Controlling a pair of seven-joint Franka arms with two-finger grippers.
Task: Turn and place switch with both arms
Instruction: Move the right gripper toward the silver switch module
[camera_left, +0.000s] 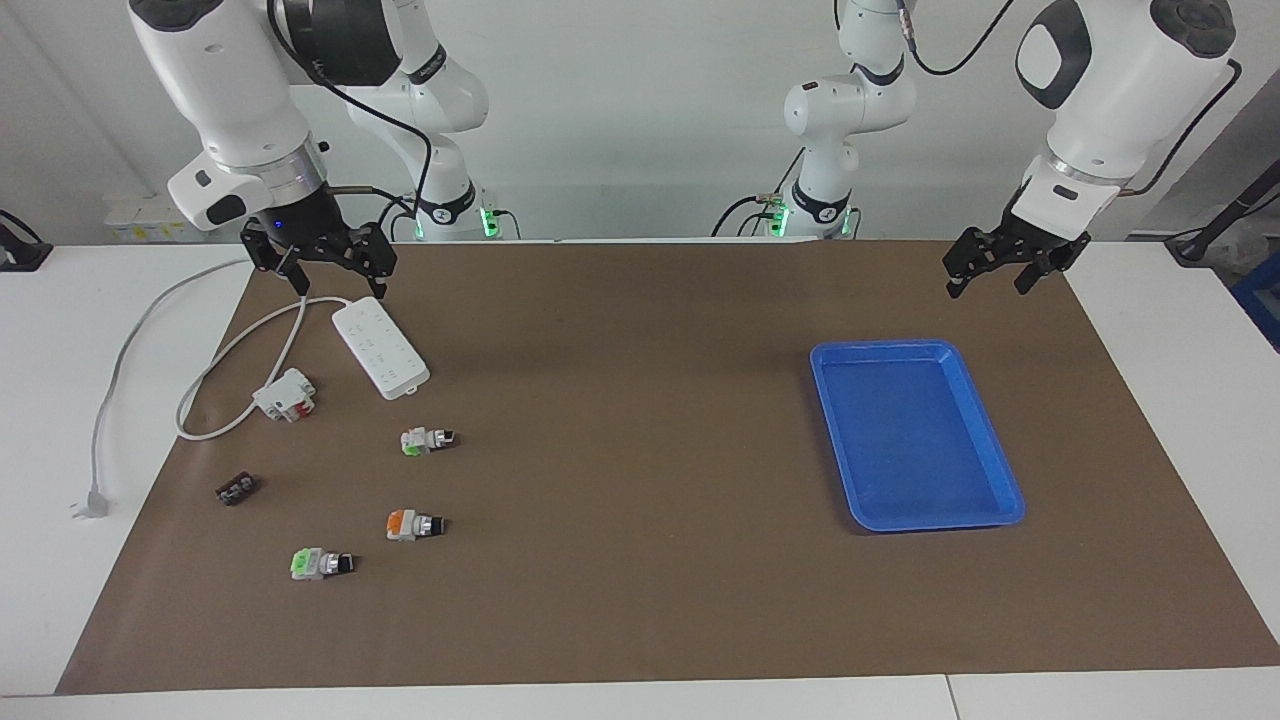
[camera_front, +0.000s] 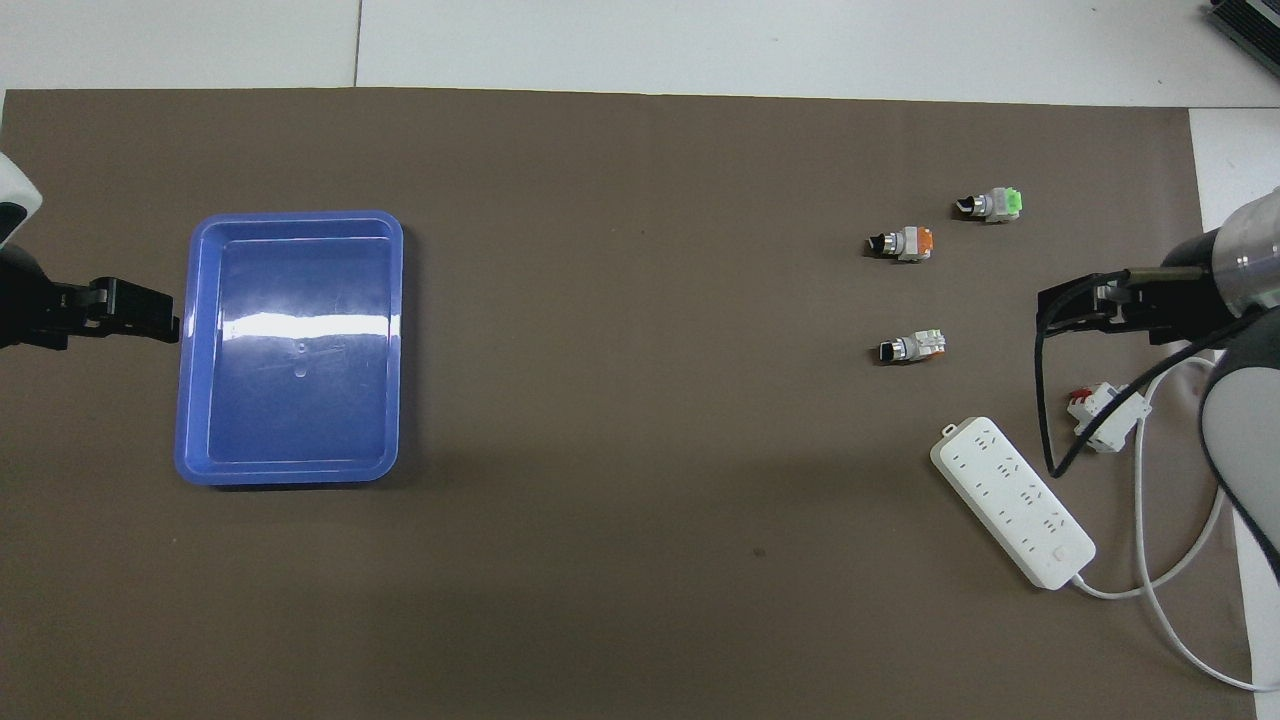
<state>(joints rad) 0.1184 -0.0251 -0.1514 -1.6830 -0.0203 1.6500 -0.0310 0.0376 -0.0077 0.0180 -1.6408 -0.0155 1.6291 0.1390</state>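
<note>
Facing view | brown paper mat (camera_left: 640, 600) | blue plastic tray (camera_left: 985, 505) at 3 o'clock, empty | my right gripper (camera_left: 335, 270) and left gripper (camera_left: 1000, 270) hang spread, holding nothing | pale-green switch (camera_left: 428, 440) at 9 o'clock, nearest the robots of three | risk: I might grab the orange-block switch (camera_left: 412, 525) or bright-green switch (camera_left: 320, 564), being lookalikes.

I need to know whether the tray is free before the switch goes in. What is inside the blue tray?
Nothing shows inside the blue tray: both views show only its bare floor, with a glare streak. What lies under the tray is hidden.
</note>
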